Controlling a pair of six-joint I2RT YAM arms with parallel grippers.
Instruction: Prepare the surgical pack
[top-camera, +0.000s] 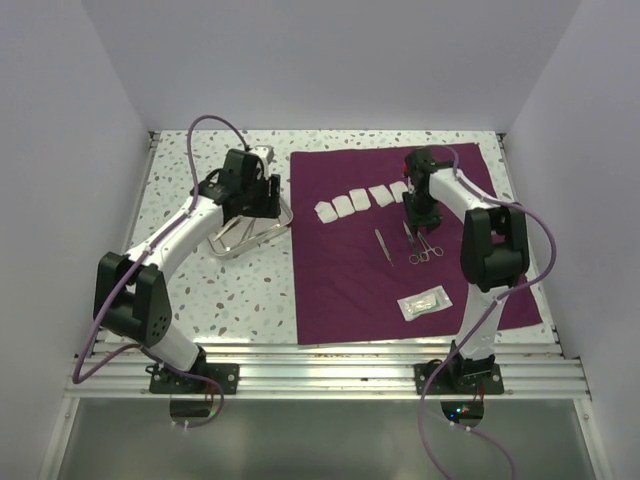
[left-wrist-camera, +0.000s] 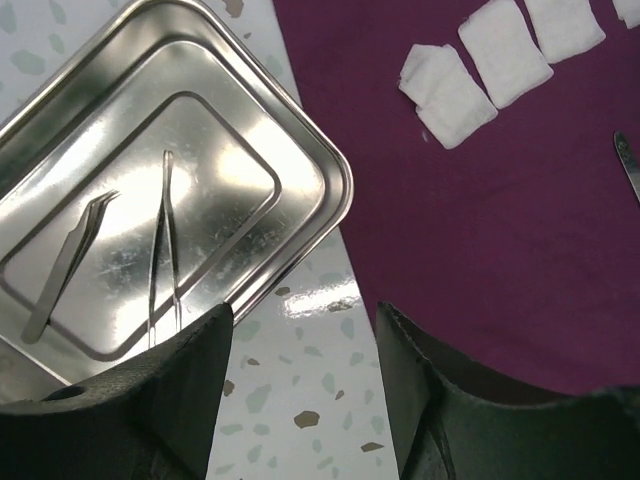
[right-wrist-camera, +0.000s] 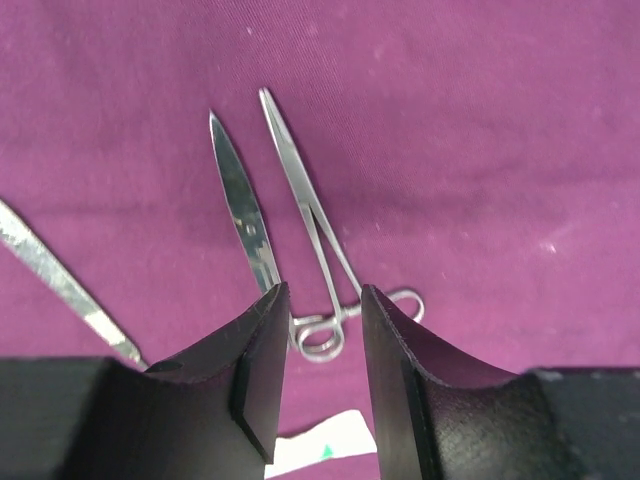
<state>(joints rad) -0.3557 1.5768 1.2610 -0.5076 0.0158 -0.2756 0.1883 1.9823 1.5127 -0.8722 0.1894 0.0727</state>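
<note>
- Jaws of left gripper (left-wrist-camera: 305, 330) are being held spread beside tray (left-wrist-camera: 335, 175) (its tweezers (left-wrist-camera: 160, 250) partly seen from above).
- Jaws of right gripper (right-wrist-camera: 325, 295) are being held astride forceps (right-wrist-camera: 300, 190) on drape (right-wrist-camera: 480, 150); grip cannot be told.

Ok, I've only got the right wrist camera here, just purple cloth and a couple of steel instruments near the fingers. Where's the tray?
Observer: The steel tray sits off the drape, on the speckled table, on the left arm's side.
Operator: Anything in it?
Observer: Yes, bent-tipped tweezers and straight tweezers, lying side by side.
Operator: And what's the left gripper doing?
Observer: The left gripper hangs open and empty above the strip of table between the tray and the drape.
</note>
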